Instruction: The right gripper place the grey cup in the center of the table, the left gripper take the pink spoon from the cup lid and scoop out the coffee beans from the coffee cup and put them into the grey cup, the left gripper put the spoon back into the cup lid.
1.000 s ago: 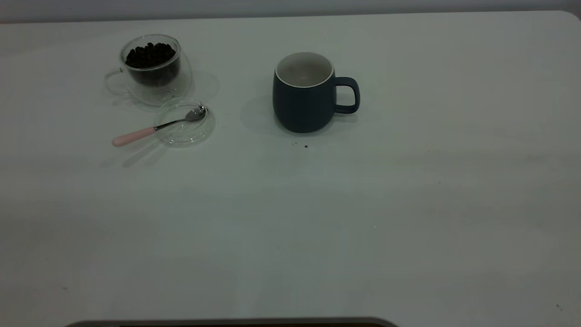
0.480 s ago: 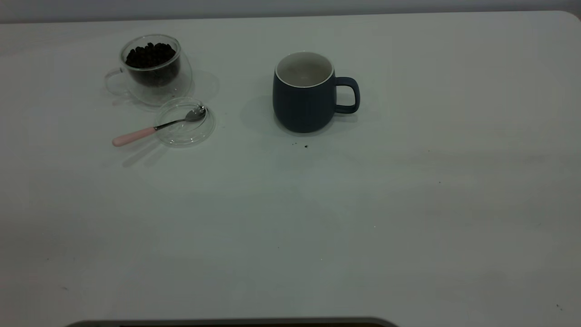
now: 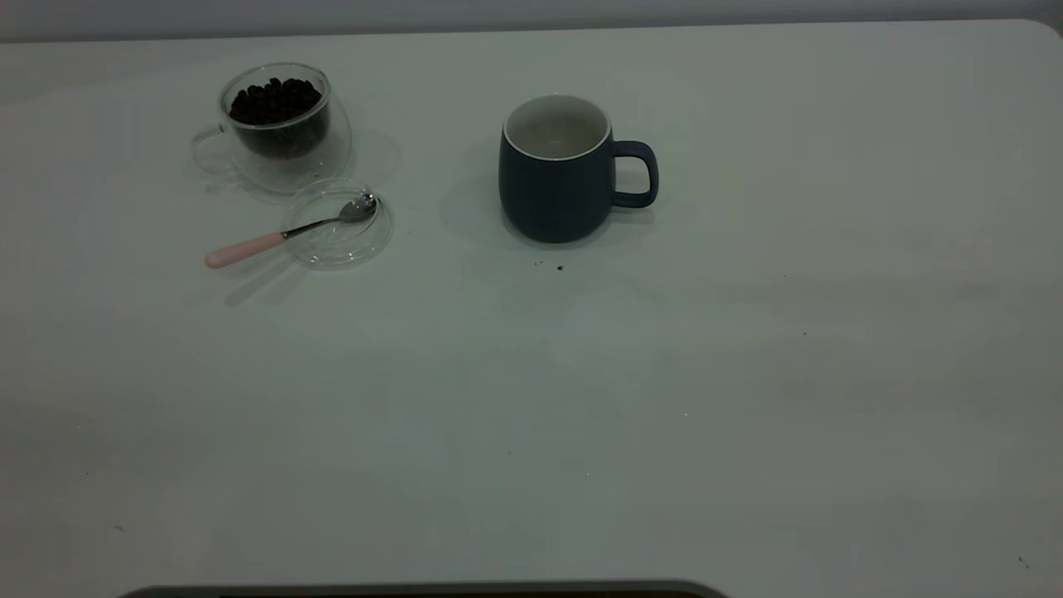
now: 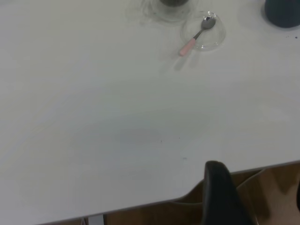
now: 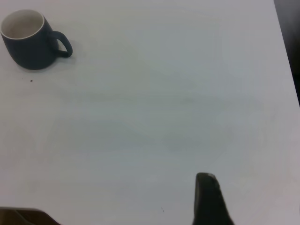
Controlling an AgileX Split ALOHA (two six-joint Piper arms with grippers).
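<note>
Grey cup (image 3: pixel 555 170) stands upright nr table (image 3: pixel 747 415) far edge, handle twd right side; pink spoon (image 3: pixel 286 233) w/ bowl in cup lid (image 3: pixel 338 223), by coffee cup (image 3: pixel 278 124) at far-left corner; both arms parked off near edge, fingers: cannot tell; risk: right gripper clips rim/handle, tips cup

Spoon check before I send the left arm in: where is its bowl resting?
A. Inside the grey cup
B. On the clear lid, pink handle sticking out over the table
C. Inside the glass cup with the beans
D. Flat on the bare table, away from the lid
B: the spoon has its metal bowl on the lid, and its pink handle reaches past the rim over the table.
</note>
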